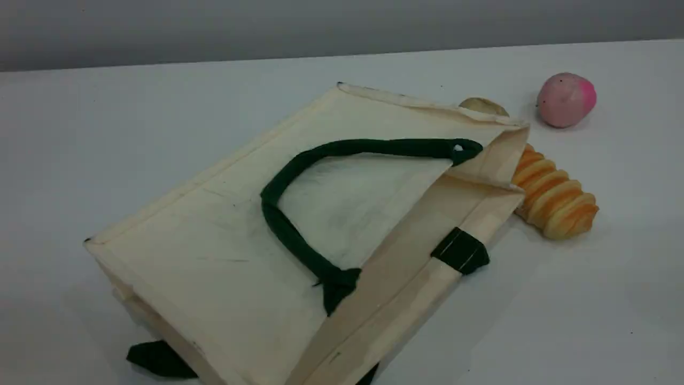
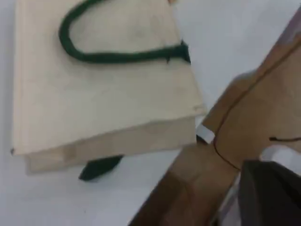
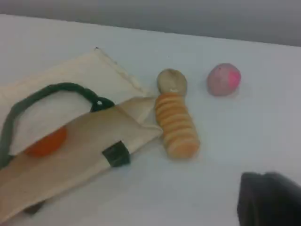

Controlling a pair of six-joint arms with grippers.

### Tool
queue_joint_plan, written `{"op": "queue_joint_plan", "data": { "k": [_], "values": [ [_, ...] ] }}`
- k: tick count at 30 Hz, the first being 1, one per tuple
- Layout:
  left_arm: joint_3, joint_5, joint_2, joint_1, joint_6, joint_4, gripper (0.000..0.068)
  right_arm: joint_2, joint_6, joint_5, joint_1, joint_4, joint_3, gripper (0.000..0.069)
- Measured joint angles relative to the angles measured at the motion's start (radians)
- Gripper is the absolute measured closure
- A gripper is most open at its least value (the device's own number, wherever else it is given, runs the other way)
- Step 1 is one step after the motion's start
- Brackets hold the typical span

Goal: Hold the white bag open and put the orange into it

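Observation:
The white bag (image 1: pixel 214 256) lies flat on the table, its mouth facing right and a dark green handle (image 1: pixel 288 224) resting on its upper side. In the right wrist view the orange (image 3: pixel 46 142) shows inside the mouth of the bag (image 3: pixel 70 160), partly covered by the front flap. The scene view does not show the orange. Neither arm appears in the scene view. The left gripper (image 2: pixel 270 193) hovers off the corner of the bag (image 2: pixel 103 99), with only a dark tip in view. The right gripper (image 3: pixel 268 200) is a dark tip over bare table, right of the bag. Both are shut and hold nothing.
A ribbed golden bread roll (image 1: pixel 556 200) lies against the bag's mouth on the right. A pink ball (image 1: pixel 566 100) and a beige round item (image 1: pixel 483 106) sit behind it. Brown cardboard (image 2: pixel 235 141) fills the left wrist view's right side.

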Motion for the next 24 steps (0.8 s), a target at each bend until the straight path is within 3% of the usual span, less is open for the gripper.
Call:
{"op": "queue_joint_plan", "data": {
  "k": [17,20,24],
  "values": [
    [-0.001,-0.005,-0.001,0.010,-0.005,0.000,0.0657,0.000,0.007,-0.001,0.000,-0.002,-0.002,0.0666],
    [-0.001,-0.004,-0.001,0.078,-0.005,0.001,0.0657,0.000,0.007,-0.001,-0.011,0.002,-0.002,0.0665],
    [-0.001,-0.005,-0.001,0.254,-0.005,0.001,0.0654,0.000,0.007,-0.001,-0.081,0.006,-0.002,0.0660]
  ]
}}
